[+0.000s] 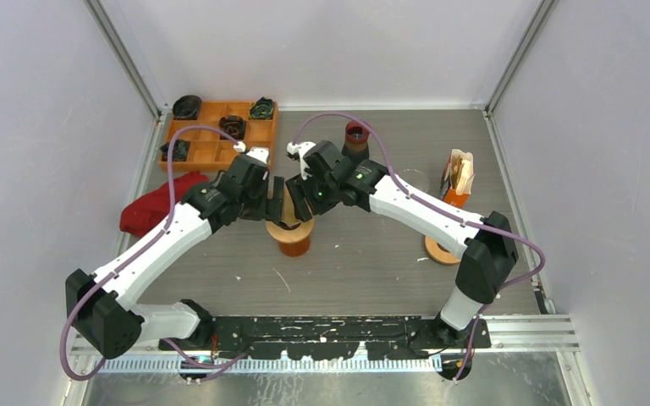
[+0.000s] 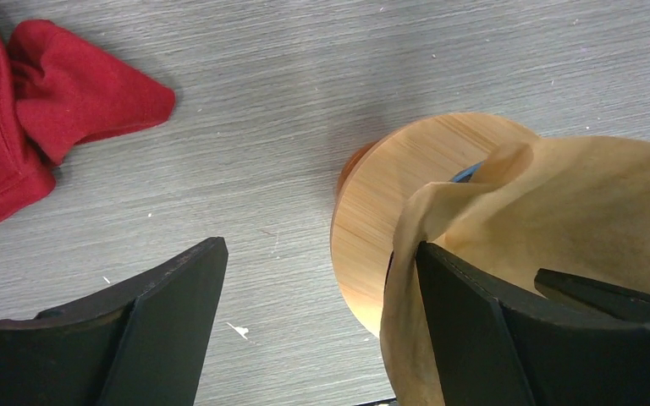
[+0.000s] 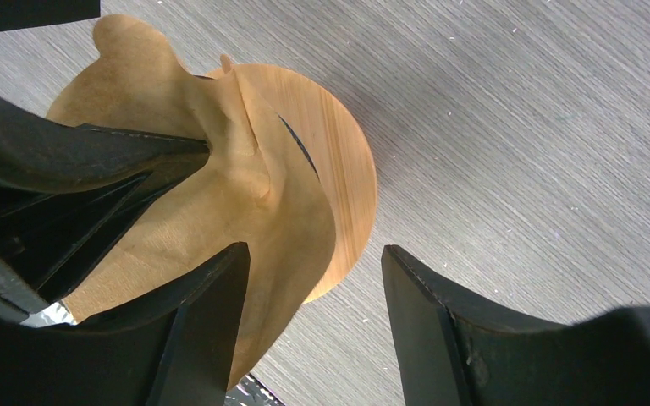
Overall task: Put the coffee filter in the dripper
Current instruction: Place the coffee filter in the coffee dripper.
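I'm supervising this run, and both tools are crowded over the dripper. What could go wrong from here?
1. The filter is creased and overhangs the wooden collar of the dripper on one side, so it may settle lopsided.
2. A finger of the left tool and one of the right tool both rest against the filter. Withdrawing them could drag it out or tear it.
3. The tools sit very close together and could bump each other.

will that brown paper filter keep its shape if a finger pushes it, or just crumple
Probably floppy: the coffee filter is creased and folded where it drapes over the wooden dripper. Likely very light, so a push may shift it rather than seat it. It looks thin, so a hard pinch might tear it.
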Robot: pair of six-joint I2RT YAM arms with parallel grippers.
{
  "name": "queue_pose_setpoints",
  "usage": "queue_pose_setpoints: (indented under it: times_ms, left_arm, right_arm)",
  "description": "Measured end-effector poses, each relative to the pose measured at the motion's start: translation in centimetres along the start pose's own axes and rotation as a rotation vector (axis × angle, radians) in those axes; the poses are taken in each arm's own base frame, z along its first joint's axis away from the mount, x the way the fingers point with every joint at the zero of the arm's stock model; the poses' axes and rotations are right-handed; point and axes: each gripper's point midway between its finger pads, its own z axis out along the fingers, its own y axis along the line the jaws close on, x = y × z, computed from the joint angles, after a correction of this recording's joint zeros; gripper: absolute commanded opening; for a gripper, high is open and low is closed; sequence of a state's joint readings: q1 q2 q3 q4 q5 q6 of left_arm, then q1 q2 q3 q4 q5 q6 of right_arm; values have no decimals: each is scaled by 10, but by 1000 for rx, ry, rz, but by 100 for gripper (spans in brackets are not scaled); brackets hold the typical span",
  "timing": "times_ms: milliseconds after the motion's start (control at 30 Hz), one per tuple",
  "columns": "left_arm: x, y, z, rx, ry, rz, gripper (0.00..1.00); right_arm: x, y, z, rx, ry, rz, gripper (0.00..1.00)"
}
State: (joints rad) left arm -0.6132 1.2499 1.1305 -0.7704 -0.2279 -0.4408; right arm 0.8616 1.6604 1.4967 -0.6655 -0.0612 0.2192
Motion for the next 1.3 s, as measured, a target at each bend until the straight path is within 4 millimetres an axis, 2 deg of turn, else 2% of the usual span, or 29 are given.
queue_pose_setpoints:
  times_ms: [233,500,600,867,1133,1300]
  left_arm:
    - [-4,-1,-7,17,-25,-4,87]
    - [-6,-3,-14,39,-43,-9,87]
    - [-7,-3,-17,45,-51,-11,92]
    - [-11,-3,-26,63,-77,-18,97]
    - [-17,-7,-46,114,-129,-31,100]
    - [-16,-8,-48,127,-127,-32,100]
  right_arm:
    - [-1,0,-1,-1,-4,-1,66]
    - [-14,3,-9,-7,-43,-3,67]
    - [-18,4,-11,-9,-55,-3,67]
    - [-21,1,-13,10,-68,-3,68]
    - [-39,4,-38,8,-156,-5,68]
    - [-49,6,-54,-2,-220,-7,69]
